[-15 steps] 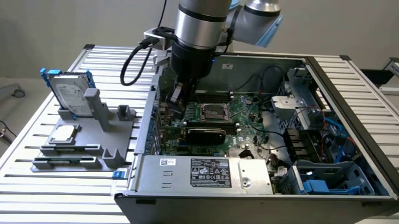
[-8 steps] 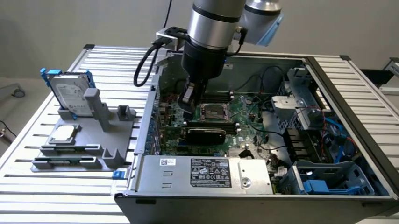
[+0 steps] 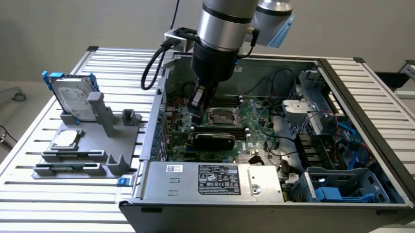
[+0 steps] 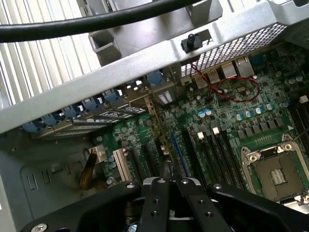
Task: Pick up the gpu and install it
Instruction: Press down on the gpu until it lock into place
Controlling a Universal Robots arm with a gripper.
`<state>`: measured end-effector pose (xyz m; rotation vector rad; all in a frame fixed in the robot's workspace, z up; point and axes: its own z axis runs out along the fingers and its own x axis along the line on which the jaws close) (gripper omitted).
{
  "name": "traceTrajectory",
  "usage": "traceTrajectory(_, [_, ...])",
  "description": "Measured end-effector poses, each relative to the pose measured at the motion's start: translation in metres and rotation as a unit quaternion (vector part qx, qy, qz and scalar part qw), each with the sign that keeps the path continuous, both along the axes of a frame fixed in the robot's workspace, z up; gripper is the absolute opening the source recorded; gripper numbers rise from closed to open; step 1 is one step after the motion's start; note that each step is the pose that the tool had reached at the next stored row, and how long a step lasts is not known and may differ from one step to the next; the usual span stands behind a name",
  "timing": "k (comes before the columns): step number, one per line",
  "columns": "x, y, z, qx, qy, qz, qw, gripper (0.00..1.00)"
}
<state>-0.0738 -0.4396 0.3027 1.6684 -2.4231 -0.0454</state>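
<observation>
Several spare parts are held on the grey fixture (image 3: 84,145) at the exterior view's left, among them the hard drive in its blue frame (image 3: 73,97). No card is seen there, so the pick-up is judged to be done.

Further right, inside the open computer case (image 3: 194,182), the gripper (image 3: 196,115) is lowered over the motherboard (image 3: 259,128). In the wrist view its fingers (image 4: 155,195) are drawn together, and nothing is clearly seen pinched between them.

Just beside and below it in the exterior view, the gpu (image 3: 214,141) is found standing on its long edge on the board, between the memory slots (image 3: 220,129) and the power supply (image 3: 214,178). Its long axis is laid across the exterior view, left to right, in line with the expansion slots. Its black rounded cover is turned toward the power supply. The end bracket cannot be made out.

Placement is judged largely complete. Whether the card is fully seated cannot be told, and a small gap appears between it and the gripper.
</observation>
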Motion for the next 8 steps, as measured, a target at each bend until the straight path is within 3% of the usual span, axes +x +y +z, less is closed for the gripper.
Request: traceTrajectory(8, [0.0000,0.0000,0.0000,0.0000,0.0002,-0.002,1.0000,0.11])
